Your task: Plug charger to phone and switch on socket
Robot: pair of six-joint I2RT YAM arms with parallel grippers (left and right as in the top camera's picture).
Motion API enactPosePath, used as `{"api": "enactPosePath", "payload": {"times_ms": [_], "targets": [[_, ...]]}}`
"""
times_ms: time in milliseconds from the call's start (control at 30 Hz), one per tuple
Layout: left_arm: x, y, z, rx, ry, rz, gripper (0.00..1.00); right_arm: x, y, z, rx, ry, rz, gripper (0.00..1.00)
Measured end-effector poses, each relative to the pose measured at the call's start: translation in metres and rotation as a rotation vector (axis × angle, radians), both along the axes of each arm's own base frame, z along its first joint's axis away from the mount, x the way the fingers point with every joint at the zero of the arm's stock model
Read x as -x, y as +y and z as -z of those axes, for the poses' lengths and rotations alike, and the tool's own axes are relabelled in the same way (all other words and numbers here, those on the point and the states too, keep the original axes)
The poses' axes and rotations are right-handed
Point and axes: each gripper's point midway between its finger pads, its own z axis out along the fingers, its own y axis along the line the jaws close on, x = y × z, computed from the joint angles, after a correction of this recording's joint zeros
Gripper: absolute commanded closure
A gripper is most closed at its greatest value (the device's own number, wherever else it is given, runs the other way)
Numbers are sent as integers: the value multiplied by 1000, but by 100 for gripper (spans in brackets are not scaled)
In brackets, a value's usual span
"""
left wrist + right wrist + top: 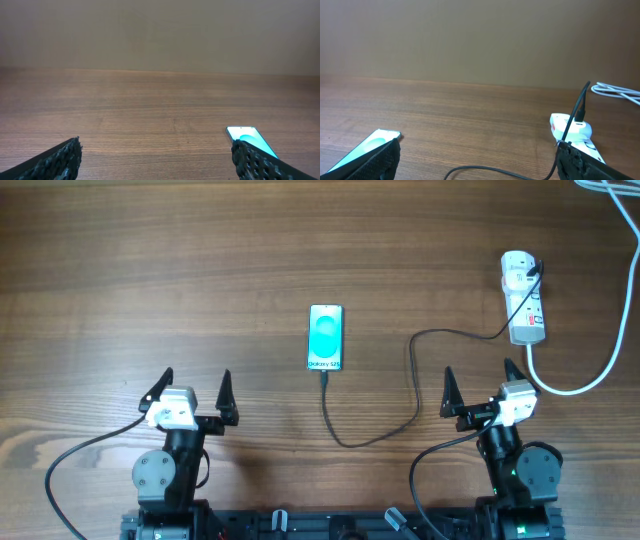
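Observation:
The phone (326,337) lies flat mid-table, cyan screen up, text end towards me. The thin black charger cable (372,439) runs from the phone's near end, loops right and up to the white socket strip (524,297) at the far right, where its plug sits. The connector tip meets the phone's near edge. My left gripper (195,387) is open and empty, near the front left. My right gripper (480,384) is open and empty, near the front right. The phone shows in the left wrist view (243,135) and right wrist view (370,142); the socket shows in the right wrist view (570,127).
A thick white cord (600,375) loops from the socket's near end round the right side and up to the far right corner. The robots' own black cables (80,455) trail beside each arm base at the front edge.

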Motion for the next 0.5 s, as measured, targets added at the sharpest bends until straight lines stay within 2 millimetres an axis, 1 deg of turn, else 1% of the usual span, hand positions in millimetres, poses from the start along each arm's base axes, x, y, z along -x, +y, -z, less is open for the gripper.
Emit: {"api": "enactPosePath", "payload": {"times_ms": [500], "targets": [[0, -4, 0, -1, 1, 14, 0, 0, 0, 0, 0, 0, 0, 0]]}}
